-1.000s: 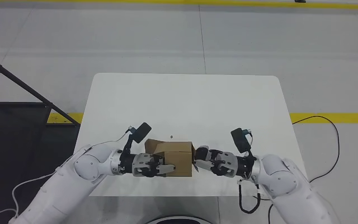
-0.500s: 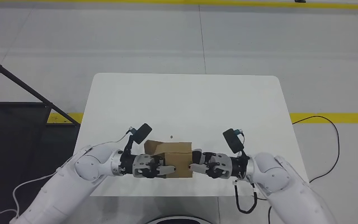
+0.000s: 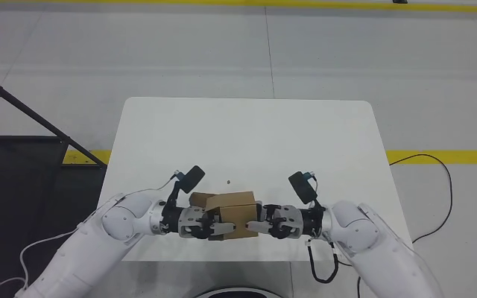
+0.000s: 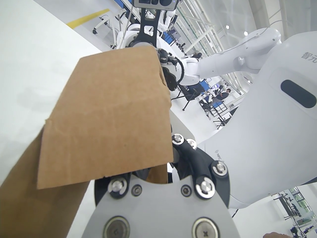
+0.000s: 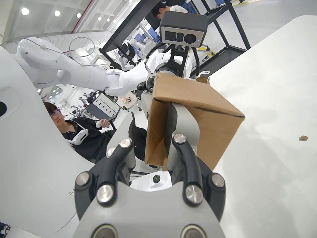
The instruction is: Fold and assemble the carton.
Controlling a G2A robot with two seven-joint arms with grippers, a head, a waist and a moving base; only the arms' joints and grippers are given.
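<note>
1. From above, a small brown carton (image 3: 237,210) lies at the lower middle of the frame. It is at the near edge of a white desk (image 3: 246,134), with one arm at each end.
2. The left fingers (image 4: 184,151) appear closed on the carton's end. In the left wrist view, cardboard runs down between them, and a loose flap (image 4: 109,115) stands across the centre of the frame. We judge that this grip keeps the carton from sliding while the other end is worked.
3. The right fingers (image 5: 184,125) are spread apart. At the centre of the right wrist view, one reaches inside the carton's open end and the other sits outside its side wall. They straddle that wall without clamping it.
4. We judge that the finger inside is there to push the walls out square, or to brace them while an end flap is folded.
5. The carton is not yet assembled: that end is open and a flap is unfolded.
6. If the arms press toward each other too hard, the thin cardboard may buckle.
</note>
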